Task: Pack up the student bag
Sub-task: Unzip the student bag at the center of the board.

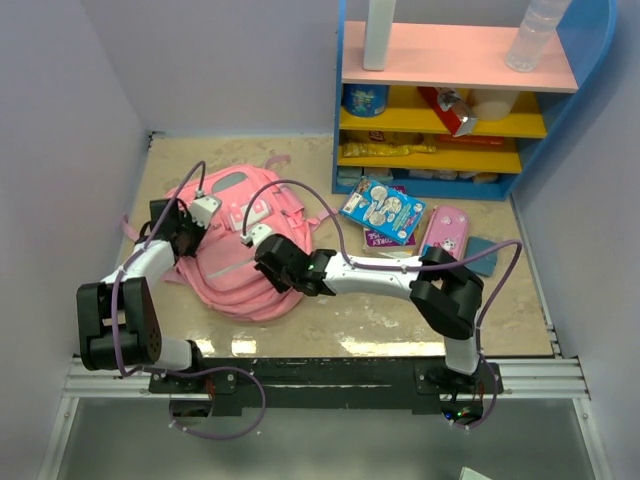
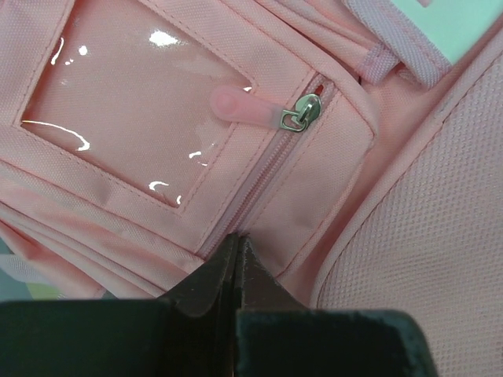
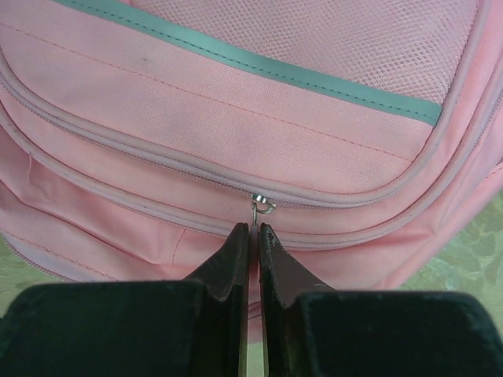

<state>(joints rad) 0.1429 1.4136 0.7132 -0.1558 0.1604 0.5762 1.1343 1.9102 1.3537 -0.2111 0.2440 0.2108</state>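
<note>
The student bag (image 1: 232,268) lies flat on the table left of centre, a large pink fabric backpack with its zips closed. My left gripper (image 1: 188,238) is at the bag's left side; in the left wrist view (image 2: 237,240) its jaws are shut, pinching the bag (image 2: 141,102) at a zip seam below a metal slider with a pink pull tab (image 2: 236,106). My right gripper (image 1: 268,262) is at the bag's near right side. In the right wrist view (image 3: 255,229) its jaws are shut on the tab hanging from a metal zipper pull (image 3: 262,206) on the bag (image 3: 236,118).
Picture books (image 1: 385,210), a glossy pink oval pencil case (image 1: 447,230) and a small blue item (image 1: 485,256) lie right of the bag. A blue, yellow and pink shelf unit (image 1: 450,100) with bottles and snacks stands at the back right. Walls close in on both sides.
</note>
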